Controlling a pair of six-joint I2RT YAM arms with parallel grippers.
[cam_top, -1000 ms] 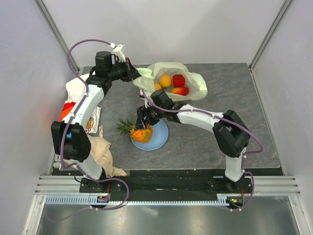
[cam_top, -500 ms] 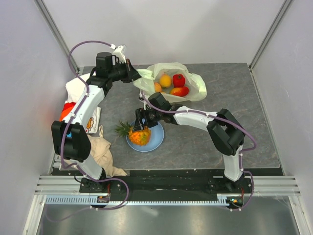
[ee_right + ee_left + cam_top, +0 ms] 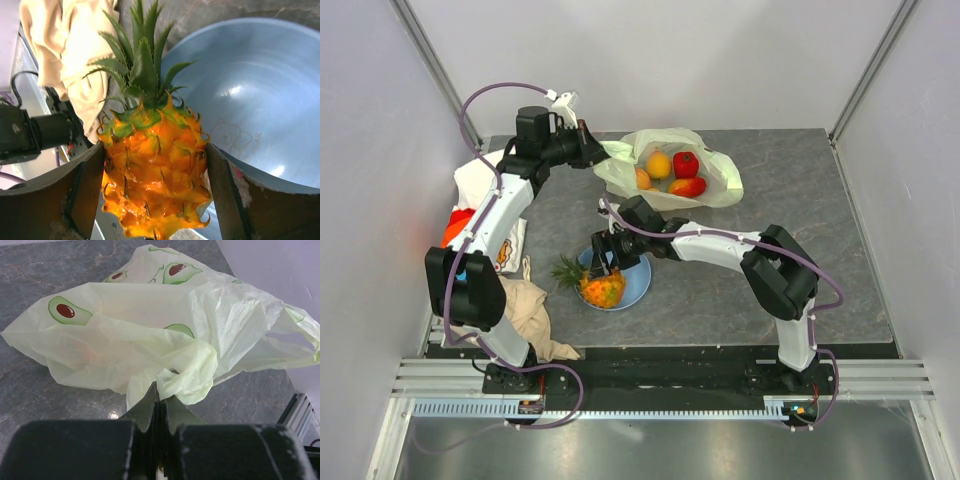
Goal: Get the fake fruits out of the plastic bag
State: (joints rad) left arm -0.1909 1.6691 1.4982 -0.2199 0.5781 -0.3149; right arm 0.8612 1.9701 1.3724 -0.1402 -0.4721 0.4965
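My left claw (image 3: 160,395) is closed tight on a fold at the edge of the plastic bag (image 3: 150,330). I hold it there, at the far side of the desk (image 3: 800,230), so that the thin bag does not slide and its mouth stays open to the top. In the view from above, the open mouth shows the fruits that are not yet out: a yellow-orange round one (image 3: 659,164), a red one like a pepper (image 3: 686,164), a peach (image 3: 688,186), and one more orange piece (image 3: 642,178) half under the bag's edge. My right claw (image 3: 155,145) stands wide around the pineapple (image 3: 155,185), with one finger against each side of its body, because this fruit is thick and the grip must go across its middle. The pineapple is at the near-left rim of the blue plate (image 3: 260,90), and its green crown points past the rim toward the beige cloth (image 3: 55,50). I cannot tell if it already rests on the plate or hangs just above it. I judge that this is the moment of putting down. The rim is a poor place, since a round body could roll off it.
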